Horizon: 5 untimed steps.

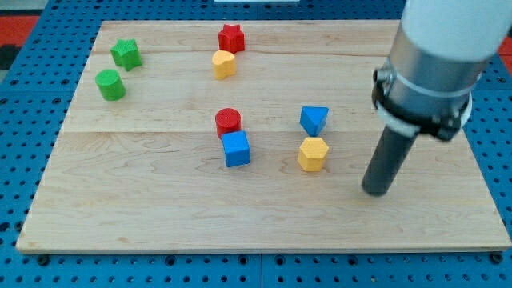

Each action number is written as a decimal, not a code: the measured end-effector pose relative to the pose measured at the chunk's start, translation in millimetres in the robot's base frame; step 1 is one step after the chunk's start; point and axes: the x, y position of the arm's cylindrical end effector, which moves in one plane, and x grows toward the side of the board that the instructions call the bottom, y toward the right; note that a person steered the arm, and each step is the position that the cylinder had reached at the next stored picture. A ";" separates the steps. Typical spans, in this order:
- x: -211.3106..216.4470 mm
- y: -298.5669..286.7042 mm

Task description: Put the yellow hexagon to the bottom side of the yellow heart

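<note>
My tip [374, 192] rested on the wooden board [160, 232] to the view's right of the yellow hexagon [313, 154], near it but apart, slightly lower in the view. The arm carried no pincer, only the dark rod, so there was no open or closed state to record.

All positions below are relative to the yellow hexagon:
- Blue cube [236, 149]: to the view's left, at about the same height, apart.
- Blue triangular block [314, 120]: just above, very close; contact could not be judged.
- Red cylinder [228, 122]: up and to the left, sitting just above the blue cube.
- Yellow heart [224, 64]: well apart, far up and to the left.
- Red star [231, 38]: just beyond the heart, farther up.
- Green cylinder [110, 84]: far left and up.
- Green star-like block [126, 54]: farthest, near the board's upper left corner.
</note>
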 end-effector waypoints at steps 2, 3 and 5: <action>-1.5 -52.8; -1.5 -51.7; -40.4 -83.2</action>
